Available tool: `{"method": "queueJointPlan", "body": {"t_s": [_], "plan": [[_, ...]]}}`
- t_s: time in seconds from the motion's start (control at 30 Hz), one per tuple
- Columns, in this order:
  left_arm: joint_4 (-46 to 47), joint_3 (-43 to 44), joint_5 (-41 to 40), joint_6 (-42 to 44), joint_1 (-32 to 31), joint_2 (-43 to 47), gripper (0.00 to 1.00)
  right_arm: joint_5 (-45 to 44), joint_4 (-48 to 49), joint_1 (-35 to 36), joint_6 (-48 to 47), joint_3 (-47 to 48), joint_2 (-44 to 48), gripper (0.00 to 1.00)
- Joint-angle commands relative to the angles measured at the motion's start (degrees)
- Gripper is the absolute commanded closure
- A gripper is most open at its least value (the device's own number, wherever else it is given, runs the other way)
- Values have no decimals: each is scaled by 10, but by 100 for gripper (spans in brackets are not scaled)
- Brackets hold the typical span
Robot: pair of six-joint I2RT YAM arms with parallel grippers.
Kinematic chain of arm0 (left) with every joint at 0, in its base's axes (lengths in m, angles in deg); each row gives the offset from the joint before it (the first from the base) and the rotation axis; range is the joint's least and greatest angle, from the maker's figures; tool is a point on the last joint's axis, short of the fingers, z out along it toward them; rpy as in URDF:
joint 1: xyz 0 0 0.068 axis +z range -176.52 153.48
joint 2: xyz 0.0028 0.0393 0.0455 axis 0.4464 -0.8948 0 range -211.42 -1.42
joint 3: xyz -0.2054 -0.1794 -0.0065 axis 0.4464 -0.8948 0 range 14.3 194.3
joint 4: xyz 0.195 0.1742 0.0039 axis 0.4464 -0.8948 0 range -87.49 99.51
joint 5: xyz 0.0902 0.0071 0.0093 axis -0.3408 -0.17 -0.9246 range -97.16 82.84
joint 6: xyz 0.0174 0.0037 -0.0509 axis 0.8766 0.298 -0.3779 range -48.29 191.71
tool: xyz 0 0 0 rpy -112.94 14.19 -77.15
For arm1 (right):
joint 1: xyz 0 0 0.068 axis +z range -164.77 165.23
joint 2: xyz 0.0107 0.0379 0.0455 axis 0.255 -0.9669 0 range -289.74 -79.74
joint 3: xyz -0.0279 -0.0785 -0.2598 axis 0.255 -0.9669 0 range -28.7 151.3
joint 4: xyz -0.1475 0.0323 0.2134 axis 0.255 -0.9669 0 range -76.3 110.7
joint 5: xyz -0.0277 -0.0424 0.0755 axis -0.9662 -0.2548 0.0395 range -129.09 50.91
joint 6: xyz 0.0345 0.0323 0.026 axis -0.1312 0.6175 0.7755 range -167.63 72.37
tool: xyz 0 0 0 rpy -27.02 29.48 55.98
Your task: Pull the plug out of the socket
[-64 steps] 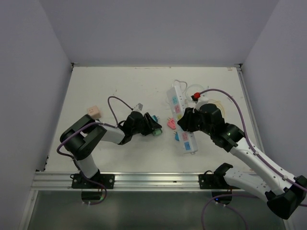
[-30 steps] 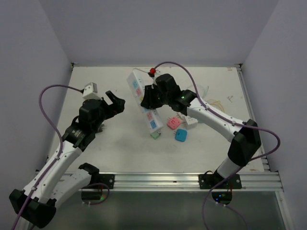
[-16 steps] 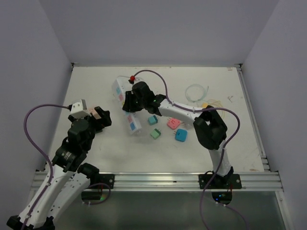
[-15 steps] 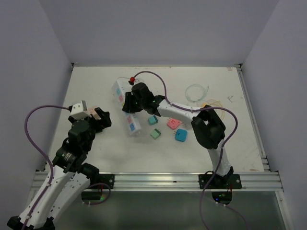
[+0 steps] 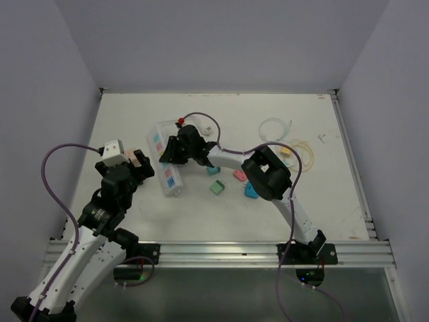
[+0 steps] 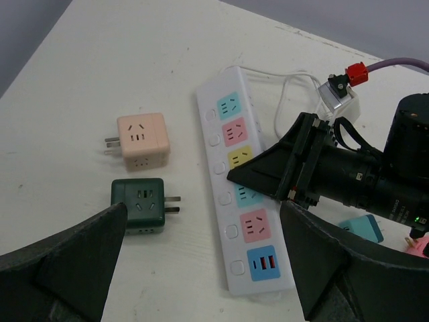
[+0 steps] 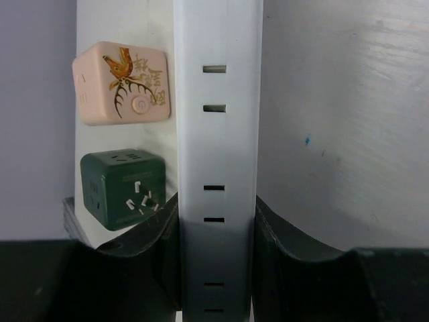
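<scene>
Socket (image 6: 244, 201): shifted further toward the left edge of the bench (image 5: 221, 218) than half a second ago, now lying beside a pink cube (image 6: 139, 141) and a dark green cube (image 6: 139, 204). Shows no plug in the faces visible, so judged already unplugged. Right fingers (image 7: 164, 235): pinching the socket across its width, mid-length. Left fingers (image 6: 74, 265): spread wide, holding nothing, hovering over cubes and socket.

White socket (image 6: 234, 157): teal, pink, yellow, blue faces; peach cube (image 6: 141, 139); dark-green cube (image 6: 137, 204).
</scene>
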Motion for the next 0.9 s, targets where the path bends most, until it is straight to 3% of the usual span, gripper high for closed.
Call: {"method": "queueJointPlan", "body": {"t_s": [0.0,0.13,0.17,0.27,0.5,0.7,0.87], "plan": [[14,11,-21,13,9,1,0,34,77,2,42,46,-14,94],[16,8,-22,15,13,7,0,27,53,1,40,62,-25,76],[17,8,-23,15,14,7,0,18,40,1,35,63,-25,64],[16,9,-22,16,15,4,0,-2,15,-4,22,45,-11,41],[16,8,-26,16,17,7,0,4,8,-28,2,-24,41,9],[15,8,-27,16,17,8,0,-23,-68,-54,-43,-47,110,1],[15,7,-25,17,17,9,0,-81,-143,-86,-118,-51,180,1]]}}
